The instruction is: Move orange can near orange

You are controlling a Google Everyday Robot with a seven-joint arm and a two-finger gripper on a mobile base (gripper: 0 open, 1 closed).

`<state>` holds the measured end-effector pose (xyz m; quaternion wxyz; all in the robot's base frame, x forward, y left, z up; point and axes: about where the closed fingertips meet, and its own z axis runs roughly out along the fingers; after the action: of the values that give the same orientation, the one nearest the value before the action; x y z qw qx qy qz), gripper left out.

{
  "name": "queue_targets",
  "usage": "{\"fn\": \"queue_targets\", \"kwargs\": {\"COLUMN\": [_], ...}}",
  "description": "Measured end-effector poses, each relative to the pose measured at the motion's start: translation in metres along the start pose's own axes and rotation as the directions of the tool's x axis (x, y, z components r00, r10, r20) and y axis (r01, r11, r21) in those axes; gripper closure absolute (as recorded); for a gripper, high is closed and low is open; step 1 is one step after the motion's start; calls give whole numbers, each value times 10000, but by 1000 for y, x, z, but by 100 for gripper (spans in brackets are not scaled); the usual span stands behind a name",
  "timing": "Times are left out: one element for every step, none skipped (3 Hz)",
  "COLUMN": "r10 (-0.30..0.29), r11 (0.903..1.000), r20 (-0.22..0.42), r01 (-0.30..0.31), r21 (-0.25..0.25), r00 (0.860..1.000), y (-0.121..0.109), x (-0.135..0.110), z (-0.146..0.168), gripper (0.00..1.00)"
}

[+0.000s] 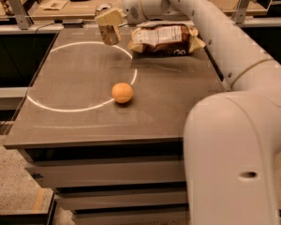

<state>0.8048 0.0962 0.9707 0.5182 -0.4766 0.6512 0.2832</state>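
The orange can (109, 34) is at the far side of the grey table (84, 121), held a little above the surface. My gripper (108, 20) is shut on the orange can from the side, its tan fingers (107, 17) clamped around the can's upper part. The orange (122, 92) lies on the table nearer the front, well apart from the can, beside a white arc marked on the surface.
A brown-and-white snack bag (165, 38) lies at the far right of the table, right of the can. My white arm (234, 125) fills the right side of the view. Another worktop (61, 6) with small items stands behind the table.
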Motion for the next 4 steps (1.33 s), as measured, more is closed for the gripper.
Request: {"fn": "queue_targets", "kwargs": {"r10": [255, 768, 1553, 1945], "r11": [9987, 9954, 9868, 9792], "r20": [321, 261, -262, -515], "r01": [-270, -781, -1538, -1909], "r21": [441, 553, 513, 681], "r00": [9992, 9967, 9875, 9795], "y": [19, 47, 84, 94], "x": [-3, 16, 63, 89], "z": [-41, -56, -57, -56], "gripper": [100, 100, 100, 100]}}
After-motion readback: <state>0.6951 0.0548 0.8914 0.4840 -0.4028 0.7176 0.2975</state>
